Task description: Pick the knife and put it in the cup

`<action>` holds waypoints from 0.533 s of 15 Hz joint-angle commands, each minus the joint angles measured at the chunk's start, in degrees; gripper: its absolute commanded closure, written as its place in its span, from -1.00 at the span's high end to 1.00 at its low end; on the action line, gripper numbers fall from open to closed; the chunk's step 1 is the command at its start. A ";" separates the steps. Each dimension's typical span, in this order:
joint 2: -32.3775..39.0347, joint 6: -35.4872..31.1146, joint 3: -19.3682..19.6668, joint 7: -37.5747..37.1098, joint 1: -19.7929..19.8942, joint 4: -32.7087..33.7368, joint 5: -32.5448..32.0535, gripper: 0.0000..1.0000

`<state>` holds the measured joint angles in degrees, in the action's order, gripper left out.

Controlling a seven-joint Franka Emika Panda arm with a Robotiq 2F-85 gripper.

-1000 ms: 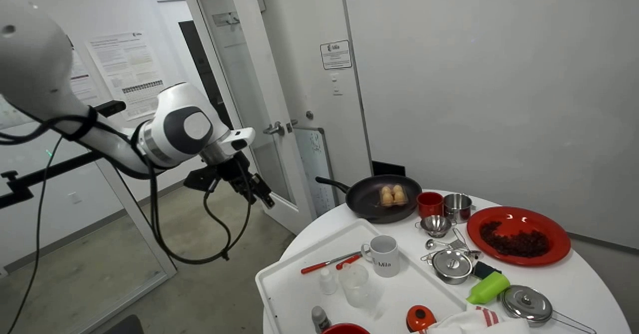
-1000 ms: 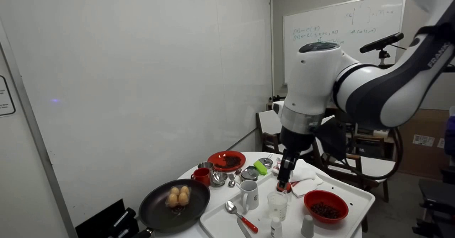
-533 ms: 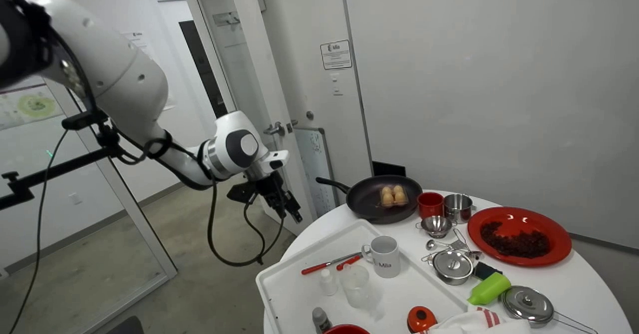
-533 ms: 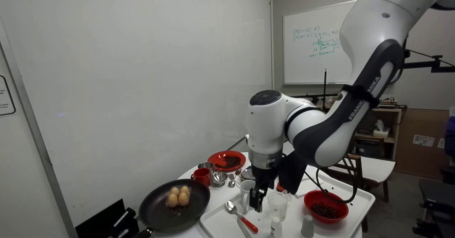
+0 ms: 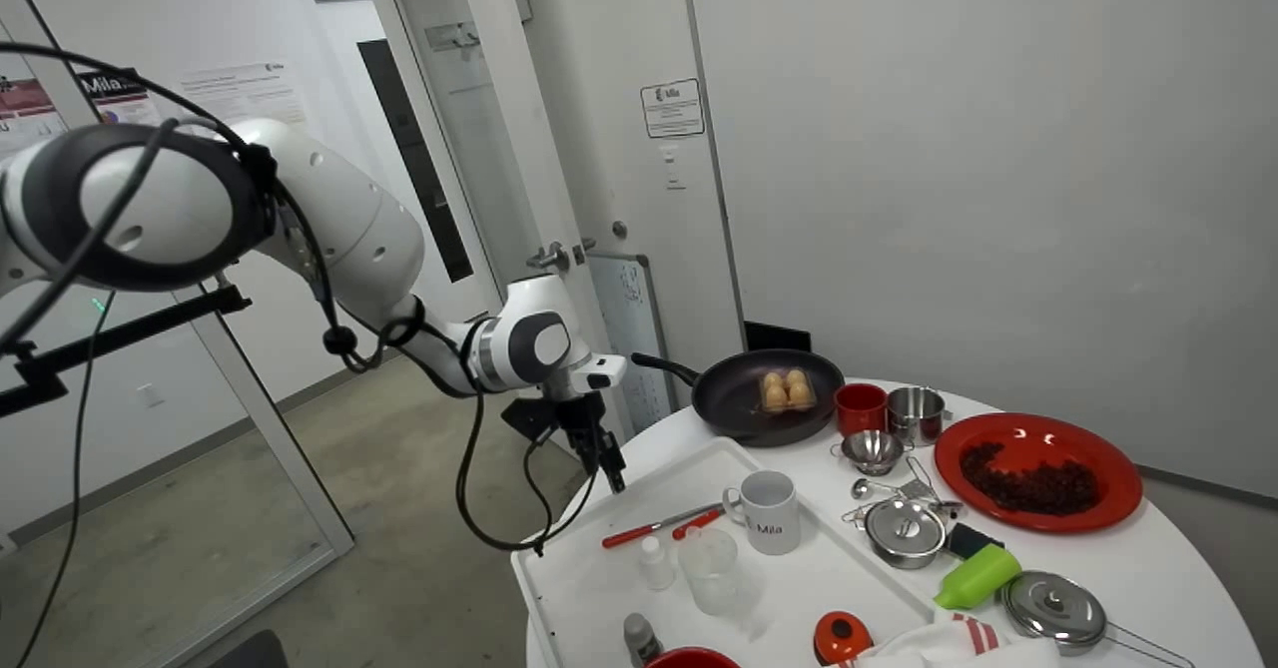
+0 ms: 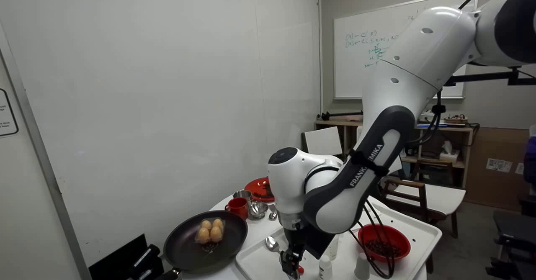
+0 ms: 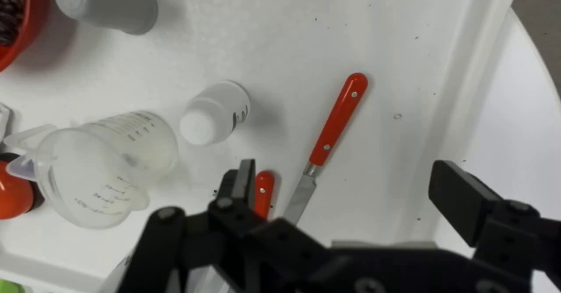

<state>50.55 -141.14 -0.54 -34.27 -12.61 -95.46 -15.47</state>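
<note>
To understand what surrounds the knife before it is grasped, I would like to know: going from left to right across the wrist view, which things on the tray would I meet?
Red bowl → grey shaker → white bottle → red spoon handle → knife. Overlapping things are left out.

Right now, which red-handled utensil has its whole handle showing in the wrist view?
The knife, with the metal blade; the tool hides part of the spoon's handle.
</note>
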 commanded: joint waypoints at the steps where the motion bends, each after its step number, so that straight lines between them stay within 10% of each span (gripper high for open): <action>1: 4.31 2.10 4.06 -1.26 -1.76 5.28 5.08 1.00; 8: 9.35 3.77 3.08 -4.15 0.19 7.88 17.32 1.00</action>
<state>57.12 -139.24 2.77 -36.65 -12.64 -91.07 -2.35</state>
